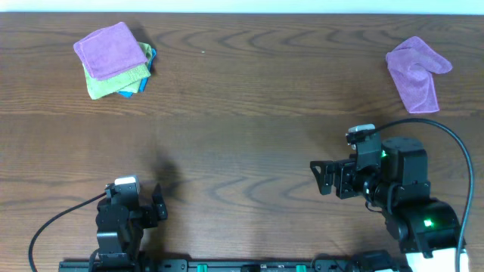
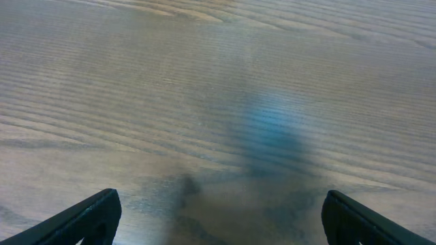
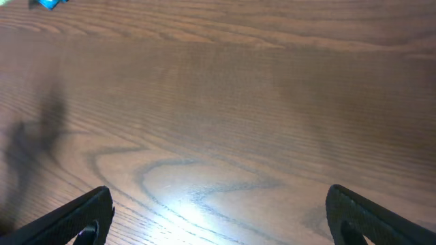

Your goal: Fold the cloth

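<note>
A crumpled purple cloth lies at the far right of the wooden table. A stack of folded cloths, purple on top with green and blue beneath, sits at the far left. My left gripper is open and empty near the front left edge; its fingers frame bare wood in the left wrist view. My right gripper is open and empty at the front right, pointing left, well short of the purple cloth. Its wrist view shows only bare wood between the fingers.
The wooden table spans the whole view. A black cable loops beside the right arm. A scrap of blue shows at the top left corner of the right wrist view.
</note>
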Robot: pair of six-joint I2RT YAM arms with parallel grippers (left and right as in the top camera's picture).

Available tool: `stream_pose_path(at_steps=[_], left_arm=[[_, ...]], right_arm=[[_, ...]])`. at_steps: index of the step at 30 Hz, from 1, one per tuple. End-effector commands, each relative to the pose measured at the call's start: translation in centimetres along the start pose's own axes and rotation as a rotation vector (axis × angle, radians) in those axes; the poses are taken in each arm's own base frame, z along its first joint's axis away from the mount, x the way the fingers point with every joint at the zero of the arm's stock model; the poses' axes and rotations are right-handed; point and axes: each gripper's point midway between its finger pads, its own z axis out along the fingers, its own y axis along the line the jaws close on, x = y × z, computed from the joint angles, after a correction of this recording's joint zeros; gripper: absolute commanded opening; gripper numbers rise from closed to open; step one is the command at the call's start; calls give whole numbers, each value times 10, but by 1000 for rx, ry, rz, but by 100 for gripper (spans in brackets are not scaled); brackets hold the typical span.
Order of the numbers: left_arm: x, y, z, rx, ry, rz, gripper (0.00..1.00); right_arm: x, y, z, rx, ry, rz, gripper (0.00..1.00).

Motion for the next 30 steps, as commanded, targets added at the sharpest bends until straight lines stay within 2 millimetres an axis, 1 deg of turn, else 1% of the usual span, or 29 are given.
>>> stream_pose_path(at_steps=[1,16,20,22,24,27,30], left_arm=[[6,3,1,-16,18,11,95],[6,3,1,-16,18,11,95],[6,3,1,-16,18,10,95],[6,3,1,-16,18,11,95],[6,3,1,-16,18,10,95],[6,3,1,-16,18,11,95],[6,3,1,-16,18,10,95]], right_arm=[[0,-2,-1,7,-4,20,99],[1,-3,-1,12,-1,20,99],[-2,-23,-8,136,-44,3,99],[-2,-31,-12,183,-69,-36,99],[1,-37,-19,221,-107,-90,99],[7,-49,-26,293,-168,-120,99],[18,-56,-23,324,-203,-182,99]])
